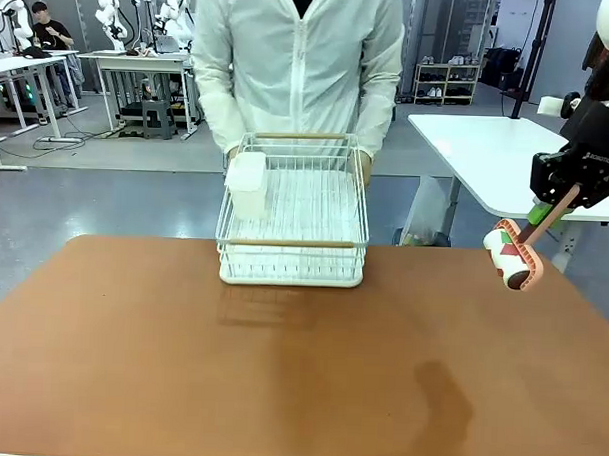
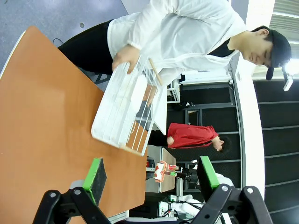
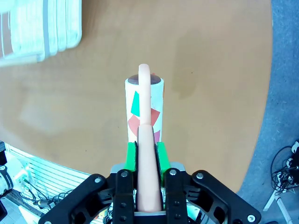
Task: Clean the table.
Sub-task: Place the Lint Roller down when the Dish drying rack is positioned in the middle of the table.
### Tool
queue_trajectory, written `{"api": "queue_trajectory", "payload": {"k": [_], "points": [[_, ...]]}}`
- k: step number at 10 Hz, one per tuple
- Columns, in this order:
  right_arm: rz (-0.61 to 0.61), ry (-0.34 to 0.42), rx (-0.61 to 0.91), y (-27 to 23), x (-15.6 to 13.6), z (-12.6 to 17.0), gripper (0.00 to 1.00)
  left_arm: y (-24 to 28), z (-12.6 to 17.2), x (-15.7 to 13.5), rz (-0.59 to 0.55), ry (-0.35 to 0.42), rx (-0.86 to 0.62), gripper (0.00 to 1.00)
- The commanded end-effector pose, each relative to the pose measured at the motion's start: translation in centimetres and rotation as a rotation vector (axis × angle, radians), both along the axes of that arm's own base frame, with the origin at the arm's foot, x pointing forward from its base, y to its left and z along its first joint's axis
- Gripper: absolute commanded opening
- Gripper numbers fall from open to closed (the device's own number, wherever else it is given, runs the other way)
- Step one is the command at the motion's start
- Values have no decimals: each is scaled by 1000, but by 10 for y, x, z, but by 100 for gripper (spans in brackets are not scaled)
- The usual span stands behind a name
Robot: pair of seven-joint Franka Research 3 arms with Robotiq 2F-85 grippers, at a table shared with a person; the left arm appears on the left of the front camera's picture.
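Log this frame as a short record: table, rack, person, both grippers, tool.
table: reddish-brown top, slightly glossy
dish rack: white wire, at the table's far edge, white container inside at one corner
person: stands at the far side, hand on the rack
left gripper: open, nothing between the fingers
right gripper: shut on the roller's pink handle
roller: white with coloured patches, held in the air by the table's right edge

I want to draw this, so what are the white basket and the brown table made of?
The basket looks like white-coated metal wire: thin bars you can see through. The table top seems a smooth laminate or painted board, slightly glossy, with soft reflections.
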State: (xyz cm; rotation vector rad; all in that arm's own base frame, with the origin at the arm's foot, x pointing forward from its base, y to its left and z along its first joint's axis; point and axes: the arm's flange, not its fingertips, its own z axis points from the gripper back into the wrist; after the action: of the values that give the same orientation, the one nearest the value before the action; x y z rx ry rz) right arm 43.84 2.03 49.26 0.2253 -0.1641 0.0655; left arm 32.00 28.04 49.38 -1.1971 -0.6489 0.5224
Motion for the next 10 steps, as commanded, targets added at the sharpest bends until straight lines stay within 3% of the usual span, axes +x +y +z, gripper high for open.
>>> {"api": "queue_trajectory", "payload": {"k": [1,10], "points": [[-18,9,-12,4,0,5,21,2,2,-1,0,-10,-7,100],[-18,9,-12,4,0,5,21,2,2,-1,0,-10,-7,100]]}}
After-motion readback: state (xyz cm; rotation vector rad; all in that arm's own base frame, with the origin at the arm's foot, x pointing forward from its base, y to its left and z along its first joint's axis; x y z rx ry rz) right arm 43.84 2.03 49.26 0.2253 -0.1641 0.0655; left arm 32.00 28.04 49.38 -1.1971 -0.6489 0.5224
